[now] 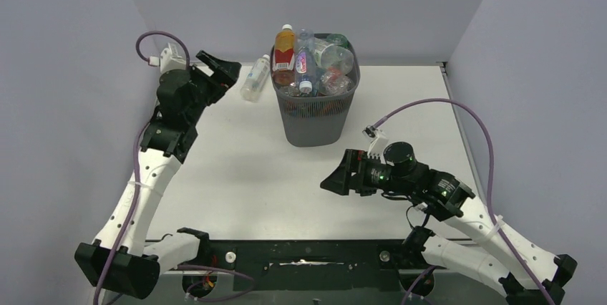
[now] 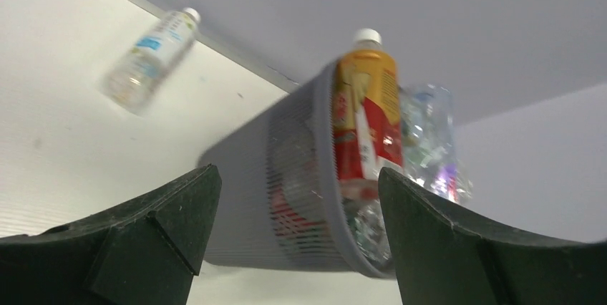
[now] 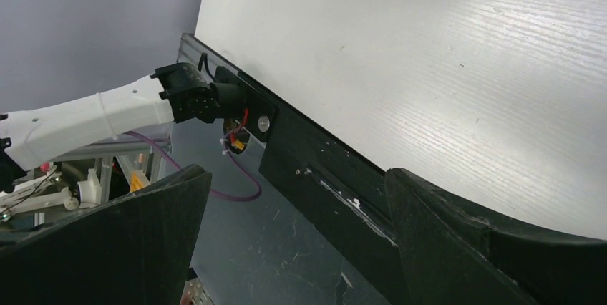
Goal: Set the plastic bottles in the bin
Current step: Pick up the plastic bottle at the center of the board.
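The dark grey mesh bin [image 1: 315, 124] stands at the back middle of the table, heaped above its rim with plastic bottles. An orange bottle with a red label [image 1: 285, 54] sticks up at its left rim, beside a clear one with a pink label [image 1: 306, 63]. A clear bottle with a white cap [image 1: 255, 78] is just left of the bin; it looks blurred in the left wrist view [image 2: 150, 58]. It lies on its side on the table. My left gripper [image 1: 230, 74] is open and empty beside it, facing the bin [image 2: 243, 197]. My right gripper [image 1: 335, 175] is open and empty.
Grey walls close the table at the back and both sides. A black rail [image 1: 308, 255] runs along the near edge, with the arm bases on it. The right wrist view looks over that rail [image 3: 322, 169] to the left arm's base [image 3: 93, 119] and a purple cable.
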